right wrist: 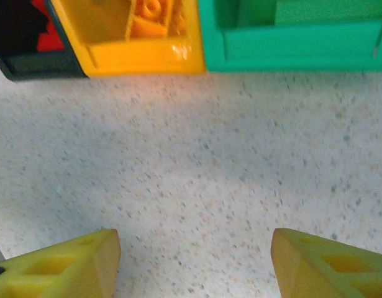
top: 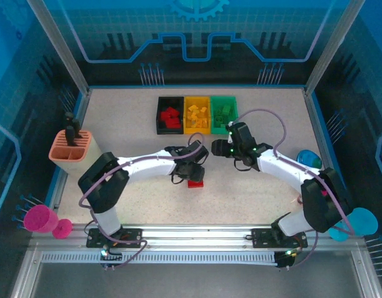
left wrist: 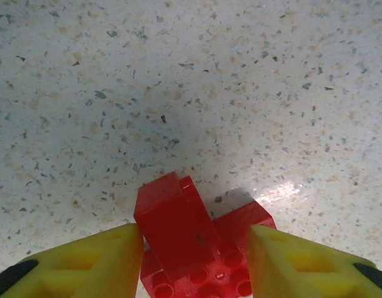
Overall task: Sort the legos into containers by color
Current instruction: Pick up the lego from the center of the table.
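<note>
1. As I judge it, the step in hand is the pick-up of a red lego [left wrist: 178, 230], and the task seems near its end. The yellow container [top: 197, 115] and the green container [top: 223, 113] hold bricks of their own color. The black container [top: 170, 116] holds red ones.
2. The red lego lies on the bench [left wrist: 178, 74] near the middle, well apart from the containers. It looks like a tilted brick resting on a flat red piece with studs.
3. The left pincer [left wrist: 195, 241] is low over this red lego, with jaws about half open, one on each side. One finger [left wrist: 97, 261] is touching or just beside the brick. On the other side a small gap shows next to the upper brick, so I judge it is not clamped yet.
4. The next move calls for closing squarely on the brick, then lifting and carrying it to the black container. The tilted brick may slip, or the lower piece may stay behind.
5. The right pincer [right wrist: 194, 261] is wide open and holds nothing. It is over the bare bench just in front of the containers.
</note>
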`<state>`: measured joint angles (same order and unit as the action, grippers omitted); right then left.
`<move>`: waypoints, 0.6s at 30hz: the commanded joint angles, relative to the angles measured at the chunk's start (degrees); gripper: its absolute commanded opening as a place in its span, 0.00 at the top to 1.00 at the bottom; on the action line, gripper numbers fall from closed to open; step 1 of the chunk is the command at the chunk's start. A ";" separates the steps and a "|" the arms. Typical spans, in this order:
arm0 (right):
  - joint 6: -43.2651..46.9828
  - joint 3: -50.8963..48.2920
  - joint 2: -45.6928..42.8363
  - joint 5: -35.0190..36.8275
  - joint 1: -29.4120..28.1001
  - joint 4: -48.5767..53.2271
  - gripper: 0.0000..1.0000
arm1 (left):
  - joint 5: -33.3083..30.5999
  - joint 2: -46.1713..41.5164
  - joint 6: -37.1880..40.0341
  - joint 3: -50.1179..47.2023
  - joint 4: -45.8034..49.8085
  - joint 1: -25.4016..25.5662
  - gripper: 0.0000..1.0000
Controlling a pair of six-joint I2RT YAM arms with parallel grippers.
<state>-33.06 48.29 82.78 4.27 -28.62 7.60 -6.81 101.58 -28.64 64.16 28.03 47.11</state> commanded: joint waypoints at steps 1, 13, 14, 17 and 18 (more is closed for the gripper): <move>-2.27 -2.11 -2.24 -0.41 0.51 -2.78 0.34 | -1.18 1.86 -0.90 1.60 0.31 0.35 0.55; -3.48 -4.94 -3.15 -0.41 0.43 -3.53 0.35 | -3.84 -0.69 -0.01 1.19 -2.64 -0.99 0.71; -3.67 -5.16 -3.15 -0.41 0.41 -3.63 0.35 | -3.77 -1.26 0.16 1.23 -2.70 -1.43 0.72; -4.09 -6.10 -3.24 -0.50 0.32 -4.16 0.35 | -3.23 -3.38 0.84 1.26 -3.34 -3.63 0.72; -4.20 -6.40 -3.21 -0.49 0.32 -4.17 0.35 | -2.77 -4.28 1.22 1.28 -3.63 -4.74 0.72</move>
<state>-36.10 42.98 80.58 4.01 -28.64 4.82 -9.41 100.90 -28.42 65.52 26.04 44.77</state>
